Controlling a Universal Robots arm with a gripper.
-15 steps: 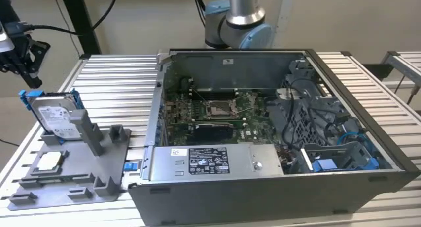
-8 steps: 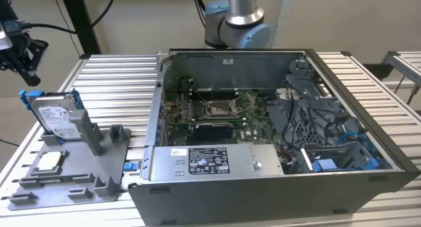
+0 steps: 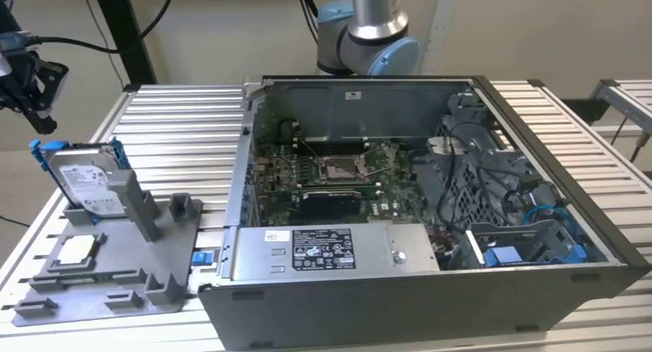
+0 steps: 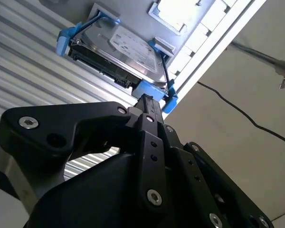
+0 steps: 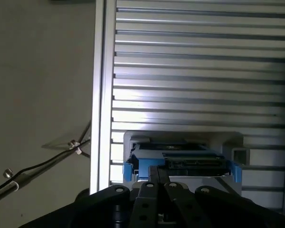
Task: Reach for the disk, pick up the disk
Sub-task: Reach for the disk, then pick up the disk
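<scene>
The disk [image 3: 84,178] is a silver drive with a white label and bright blue rails. It stands on edge in a grey fixture [image 3: 122,268] at the exterior view's left. My black gripper [image 3: 45,124] hangs above the disk and a little to the exterior view's left of it, not touching. Its fingers are shut with nothing between them. In the second wrist view the gripper [image 4: 147,99] points at the blue rail end of the disk [image 4: 128,45]. In the first wrist view the gripper [image 5: 157,170] sits just before the top edge of the disk [image 5: 185,159].
A small square silver chip [image 3: 76,251] lies on the grey fixture in front of the disk. An open computer case [image 3: 408,214] fills the middle of the ribbed metal table [image 3: 173,130]. The table edge and a cable [image 5: 38,164] lie close beside the fixture.
</scene>
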